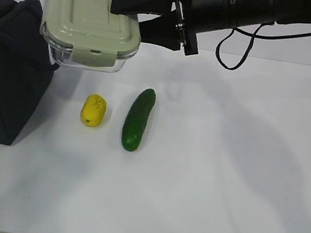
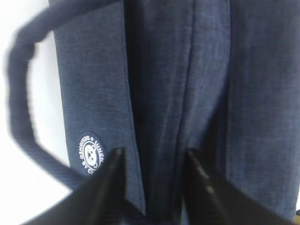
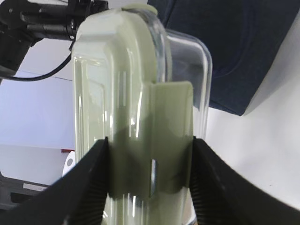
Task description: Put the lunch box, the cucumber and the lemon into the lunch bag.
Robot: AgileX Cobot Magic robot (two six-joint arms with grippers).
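Above the far left part of the white table [image 1: 237, 167], the right gripper [image 1: 138, 17] holds the lunch box [image 1: 91, 18] in the air, its two dark fingers clamped across the sage-green lid and the clear base at the box's right end; the right wrist view shows the same grip from close by, the fingers [image 3: 89, 187] pressed against either side of the lunch box [image 3: 136, 117] by its side clip. Just beside and below the box, at the left edge of the exterior view, lies the dark navy lunch bag [image 1: 4, 66]. On the table in front of the box rest the lemon [image 1: 94, 110] and the cucumber [image 1: 137, 119], side by side but apart, the lemon on the left, both untouched. The left gripper [image 2: 152, 161] hangs right over the lunch bag [image 2: 187, 70], its jaws partly apart with a fold of navy fabric between the tips; whether they pinch it cannot be told; a padded handle [image 2: 21, 93] loops out on the left, near a round white logo patch [image 2: 91, 153].
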